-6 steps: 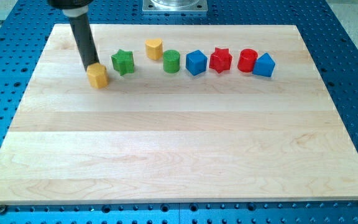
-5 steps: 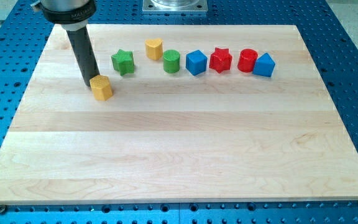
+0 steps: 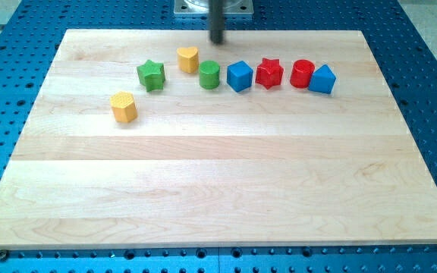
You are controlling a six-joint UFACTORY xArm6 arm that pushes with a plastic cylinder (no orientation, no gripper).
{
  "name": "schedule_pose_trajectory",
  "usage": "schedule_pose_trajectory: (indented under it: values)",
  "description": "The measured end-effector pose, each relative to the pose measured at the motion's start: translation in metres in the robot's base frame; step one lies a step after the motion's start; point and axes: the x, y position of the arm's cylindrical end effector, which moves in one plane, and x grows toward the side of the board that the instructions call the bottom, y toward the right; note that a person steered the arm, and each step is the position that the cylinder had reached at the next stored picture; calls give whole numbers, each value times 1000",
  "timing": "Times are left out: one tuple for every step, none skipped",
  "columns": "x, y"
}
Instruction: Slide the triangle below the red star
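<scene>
My tip [image 3: 217,41] stands near the top edge of the counter [image 3: 218,189], just above the right side of the green cylinder [image 3: 209,75], touching no block. There is no gripper on this arm to open or close, only the bare rod, so everything depends on where it makes contact. The triangle, the blue triangular block [image 3: 322,79], sits at the right end of the row, touching or nearly touching the red cylinder [image 3: 301,73]. The red star [image 3: 268,73] lies just beyond that cylinder towards the view's left. The main risk, as I judge it, is that crowding: a push on the triangle straight to the left would drive it into the red cylinder, which would then knock the red star and shift the very reference I am aiming for. Safer is to get behind the triangle on its top side and push it towards the view's bottom first, then leftwards under the star. Reaching that spot has its own hazard, since a straight run from here passes close over the blue cube [image 3: 239,76] and the red pieces, and a clipped block would scatter the row. The triangle's slanted faces may also make it turn or slip off a round rod if I strike off-centre. The green star [image 3: 150,75] and the yellow hexagonal block [image 3: 124,107] lie well apart to the view's left and should not be in the way.
</scene>
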Motion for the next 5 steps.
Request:
schedule_pose_trajectory:
  values:
    - [11, 111]
    - [64, 182]
    - [113, 190]
    - [135, 142]
    - [150, 80]
